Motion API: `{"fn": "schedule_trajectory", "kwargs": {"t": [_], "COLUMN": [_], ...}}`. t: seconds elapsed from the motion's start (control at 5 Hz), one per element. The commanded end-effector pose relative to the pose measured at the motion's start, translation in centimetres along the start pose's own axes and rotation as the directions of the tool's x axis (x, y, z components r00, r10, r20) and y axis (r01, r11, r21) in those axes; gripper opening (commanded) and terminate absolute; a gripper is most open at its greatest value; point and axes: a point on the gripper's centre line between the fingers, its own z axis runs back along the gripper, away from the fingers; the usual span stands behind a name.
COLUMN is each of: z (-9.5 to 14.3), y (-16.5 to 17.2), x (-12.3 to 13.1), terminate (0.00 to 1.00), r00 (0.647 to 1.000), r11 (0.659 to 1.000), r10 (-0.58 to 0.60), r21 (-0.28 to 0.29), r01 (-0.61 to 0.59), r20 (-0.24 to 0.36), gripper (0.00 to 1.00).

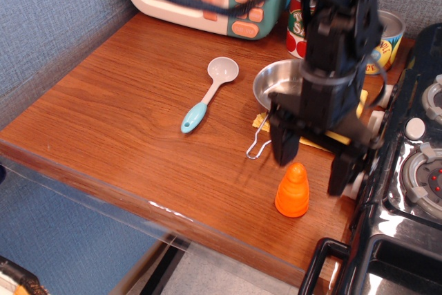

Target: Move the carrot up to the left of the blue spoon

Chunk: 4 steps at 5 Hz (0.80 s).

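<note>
Orange carrot [292,192] upright on table | gripper [314,165] spread wide just above, fingers straddling

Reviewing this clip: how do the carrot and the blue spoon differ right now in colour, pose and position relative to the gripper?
The carrot is bright orange all over; the blue spoon has a pale whitish bowl and a light blue handle end. The carrot stands upright on its base; the spoon lies flat, angled across the wood. The carrot sits just below the open gripper, between its fingers, while the spoon lies well off to the left, untouched. Both rest on the wooden counter.
</note>
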Motion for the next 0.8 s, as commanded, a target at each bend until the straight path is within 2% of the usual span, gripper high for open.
{"fn": "schedule_trajectory", "kwargs": {"t": [0.0,0.4,0.6], "z": [-2.44,-3.15,-2.61], "y": [0.22,-0.50,-0.53], "x": [-2.00,-1.66,-1.65], "terminate": [0.00,0.00,0.00], "r00": [0.999,0.999,0.999], "r11": [1.000,1.000,1.000], "r10": [0.015,-0.006,-0.003], "r21": [-0.004,0.011,0.012], "r01": [-0.016,0.006,0.003], "r20": [-0.051,-0.042,-0.035], "gripper": [1.00,1.00,1.00]}}
